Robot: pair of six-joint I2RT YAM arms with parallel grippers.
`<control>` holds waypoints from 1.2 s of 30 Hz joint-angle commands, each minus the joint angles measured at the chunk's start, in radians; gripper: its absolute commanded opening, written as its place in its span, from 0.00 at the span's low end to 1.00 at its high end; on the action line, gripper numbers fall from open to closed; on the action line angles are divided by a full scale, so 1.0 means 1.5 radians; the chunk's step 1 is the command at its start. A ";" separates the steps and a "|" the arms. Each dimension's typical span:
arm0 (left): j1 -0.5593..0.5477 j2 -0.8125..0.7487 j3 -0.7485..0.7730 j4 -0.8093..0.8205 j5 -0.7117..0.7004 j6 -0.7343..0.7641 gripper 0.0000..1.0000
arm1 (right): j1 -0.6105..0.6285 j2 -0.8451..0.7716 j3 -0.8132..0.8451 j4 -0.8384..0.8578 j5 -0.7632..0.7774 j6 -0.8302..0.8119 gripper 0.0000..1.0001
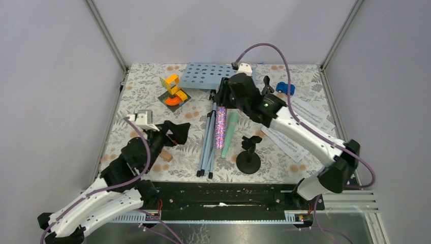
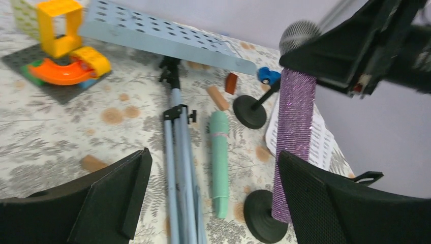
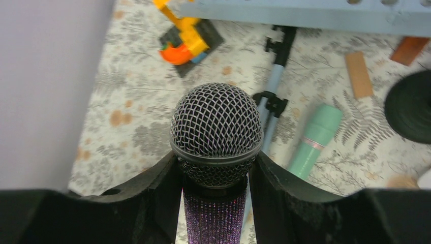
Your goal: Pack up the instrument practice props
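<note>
Your right pincer (image 3: 216, 178) grips the purple microphone (image 1: 220, 127) just under its mesh head
You hold it upright, head up, over the bench (image 1: 137, 96), beside the folded legs of the blue music stand (image 1: 206, 76), which lies flat. The green microphone (image 1: 231, 133) lies just right of it, a black holder (image 1: 248, 161) stands nearer you, and the sheet pages (image 1: 310, 114) lie at the right. Your left pincer (image 2: 209, 157) hangs wide open and empty

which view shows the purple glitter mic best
Left wrist: the purple glitter microphone shows from mesh head to lower end, in the right gripper. Right wrist shows mainly its head; top external, its glitter body, head hidden.
</note>
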 commanded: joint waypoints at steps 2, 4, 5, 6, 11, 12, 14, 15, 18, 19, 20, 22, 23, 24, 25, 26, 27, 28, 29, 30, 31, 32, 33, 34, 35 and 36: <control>0.002 -0.037 0.087 -0.212 -0.125 -0.015 0.99 | 0.030 0.104 0.121 -0.107 0.168 0.077 0.00; 0.002 -0.048 0.096 -0.242 -0.148 -0.011 0.99 | 0.044 0.147 0.142 -0.133 0.203 0.083 0.00; 0.001 -0.053 0.096 -0.252 -0.154 -0.010 0.99 | 0.045 0.172 0.151 -0.146 0.211 0.091 0.00; 0.002 -0.059 0.095 -0.261 -0.158 -0.009 0.99 | 0.046 0.190 0.157 -0.158 0.215 0.098 0.00; 0.002 -0.081 0.082 -0.294 -0.179 -0.021 0.99 | 0.045 0.272 0.183 -0.230 0.253 0.114 0.01; 0.002 -0.084 0.082 -0.297 -0.181 -0.024 0.99 | 0.045 0.284 0.186 -0.243 0.261 0.115 0.02; 0.002 -0.086 0.083 -0.297 -0.185 -0.029 0.99 | 0.041 0.301 0.187 -0.251 0.264 0.118 0.02; 0.002 -0.086 0.082 -0.296 -0.188 -0.031 0.99 | 0.038 0.307 0.184 -0.249 0.257 0.119 0.01; 0.002 -0.082 0.082 -0.298 -0.186 -0.028 0.99 | 0.021 0.322 0.173 -0.231 0.219 0.120 0.00; 0.001 -0.081 0.082 -0.297 -0.181 -0.027 0.99 | 0.013 0.325 0.166 -0.220 0.205 0.121 0.00; 0.001 -0.081 0.082 -0.297 -0.177 -0.027 0.99 | 0.006 0.328 0.159 -0.207 0.191 0.123 0.00; 0.002 -0.082 0.081 -0.297 -0.171 -0.025 0.99 | -0.008 0.336 0.149 -0.187 0.169 0.125 0.00; 0.002 -0.082 0.081 -0.297 -0.171 -0.025 0.99 | -0.016 0.343 0.149 -0.184 0.165 0.125 0.00; 0.001 -0.083 0.081 -0.297 -0.172 -0.025 0.99 | -0.021 0.350 0.150 -0.184 0.163 0.125 0.01; 0.002 -0.084 0.082 -0.297 -0.171 -0.025 0.99 | -0.026 0.356 0.150 -0.182 0.162 0.126 0.02; 0.002 -0.085 0.081 -0.297 -0.171 -0.025 0.99 | -0.031 0.363 0.149 -0.180 0.158 0.127 0.03; 0.002 -0.086 0.080 -0.297 -0.172 -0.026 0.99 | -0.037 0.368 0.146 -0.176 0.153 0.129 0.05; 0.002 -0.086 0.080 -0.297 -0.172 -0.026 0.99 | -0.040 0.371 0.141 -0.171 0.146 0.131 0.07; 0.002 -0.085 0.080 -0.297 -0.172 -0.026 0.99 | -0.043 0.375 0.136 -0.163 0.140 0.132 0.07; 0.001 -0.084 0.079 -0.297 -0.172 -0.025 0.99 | -0.046 0.380 0.133 -0.157 0.135 0.132 0.08; 0.002 -0.083 0.080 -0.296 -0.172 -0.026 0.99 | -0.049 0.386 0.131 -0.155 0.132 0.133 0.09; 0.002 -0.081 0.080 -0.296 -0.172 -0.026 0.99 | -0.050 0.392 0.130 -0.152 0.128 0.134 0.10; 0.002 -0.079 0.080 -0.296 -0.171 -0.026 0.99 | -0.051 0.397 0.130 -0.149 0.122 0.133 0.12; 0.002 -0.078 0.079 -0.296 -0.170 -0.026 0.99 | -0.052 0.403 0.130 -0.146 0.117 0.132 0.16; 0.002 -0.076 0.079 -0.296 -0.170 -0.025 0.99 | -0.052 0.408 0.132 -0.143 0.112 0.129 0.18; 0.002 -0.074 0.079 -0.296 -0.169 -0.026 0.99 | -0.052 0.414 0.134 -0.140 0.108 0.128 0.21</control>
